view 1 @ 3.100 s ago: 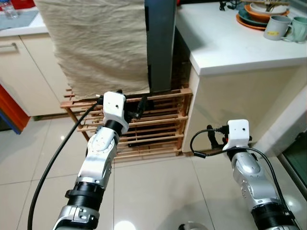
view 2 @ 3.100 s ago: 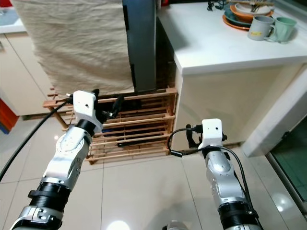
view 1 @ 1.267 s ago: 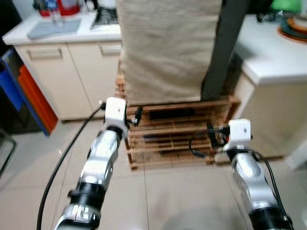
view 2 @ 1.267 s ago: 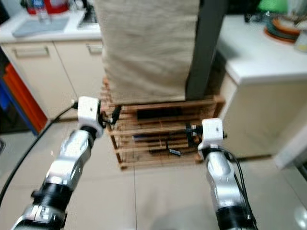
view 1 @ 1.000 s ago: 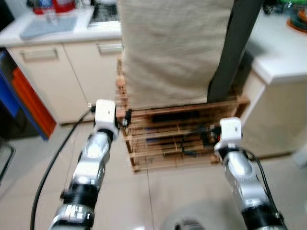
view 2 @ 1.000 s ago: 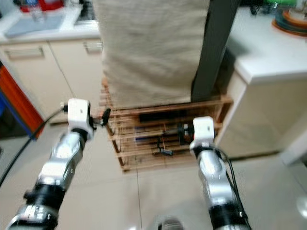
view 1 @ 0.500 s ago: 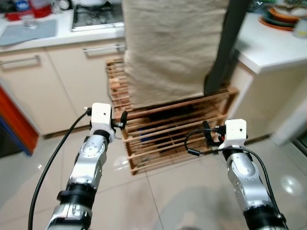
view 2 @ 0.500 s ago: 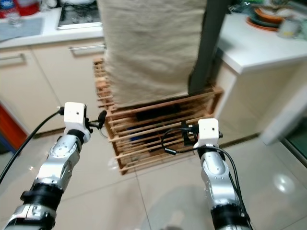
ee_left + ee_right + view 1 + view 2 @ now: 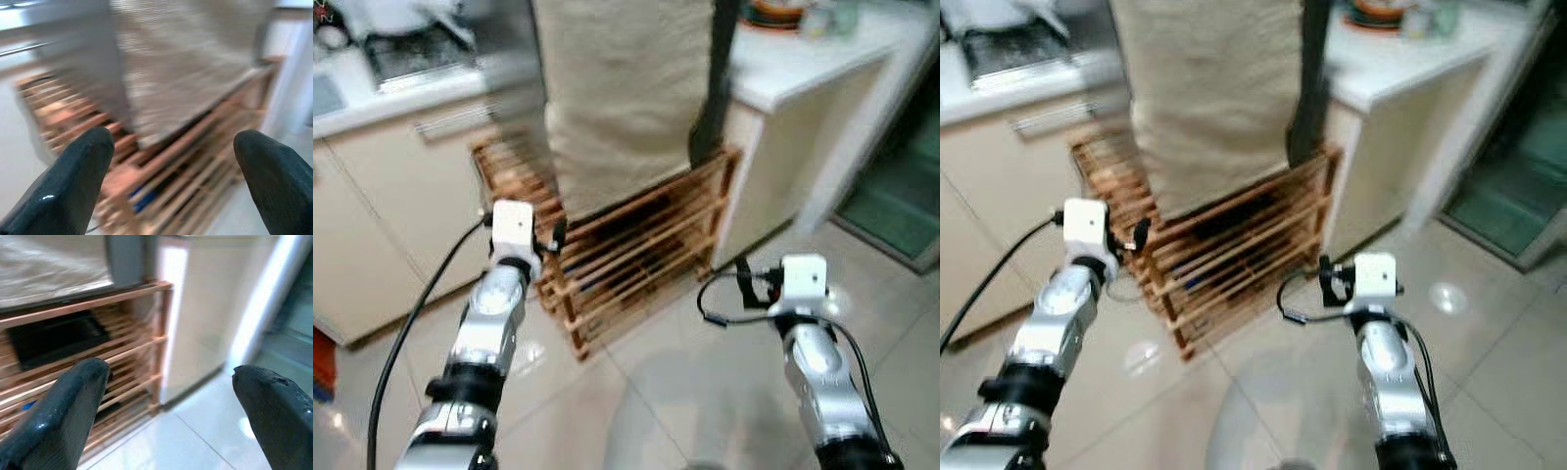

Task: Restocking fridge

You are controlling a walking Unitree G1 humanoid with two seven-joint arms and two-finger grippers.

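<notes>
Both arms raised forward over the pale tiled floor (image 9: 656, 392), elbows bent, holding nothing. Left gripper (image 9: 171, 161) out ahead on the left, fingers spread wide, pointing at the wooden slatted rack (image 9: 626, 250). Right gripper (image 9: 171, 396) lower and nearer on the right, fingers likewise spread apart, aimed at the rack's right end and the floor beside it.

Head views blurred. Kitchen: cream cabinets (image 9: 382, 206) far left under a white worktop; white counter (image 9: 793, 64) far right with stacked dishes (image 9: 773, 12), blurred. Beige cloth (image 9: 617, 88) hangs down over the rack, a dark upright panel (image 9: 715, 88) just right of it. Dark flat item (image 9: 54, 335) on a rack shelf. Cannot tell which thing is the fridge.
</notes>
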